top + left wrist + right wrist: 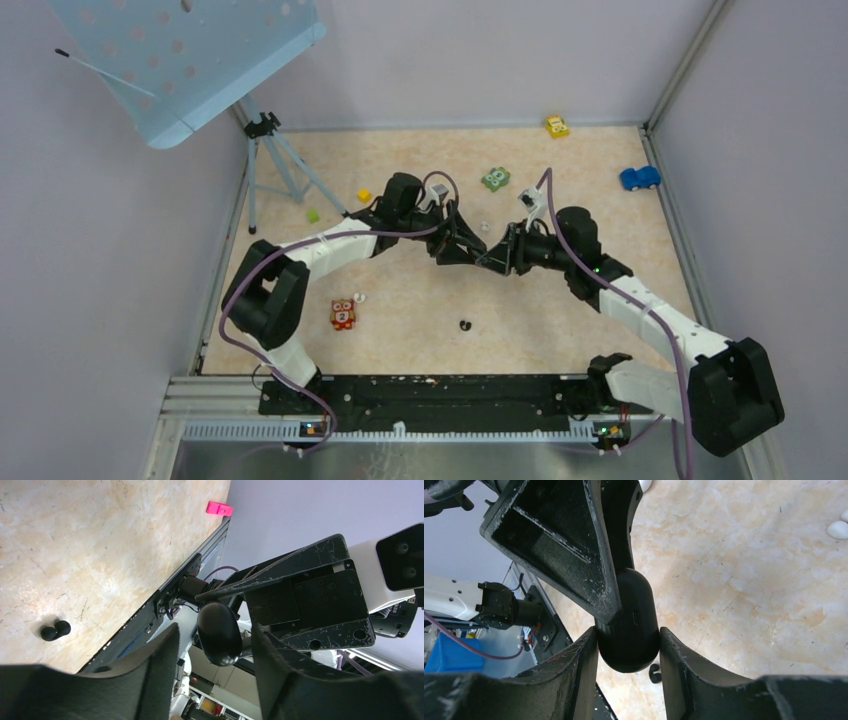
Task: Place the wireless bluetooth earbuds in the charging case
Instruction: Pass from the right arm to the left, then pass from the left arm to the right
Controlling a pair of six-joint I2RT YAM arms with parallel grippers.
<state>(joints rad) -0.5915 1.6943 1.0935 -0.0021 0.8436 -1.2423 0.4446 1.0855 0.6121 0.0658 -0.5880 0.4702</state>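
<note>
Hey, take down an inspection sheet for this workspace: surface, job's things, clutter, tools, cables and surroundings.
Surface: beige marbled tabletop, faint marks.
Job's things: black charging case gripped where the arms meet; black earbud and white earbuds loose on the tabletop.
Clutter: owl figure, green block toy, yellow car, blue car, green cube, yellow cube.
Tools: right tool shut on the case; left tool open, one finger on each side of the case, gaps showing.
Cables: purple cable along each arm.
Surroundings: grey walls, tripod, pale blue perforated panel.
</note>
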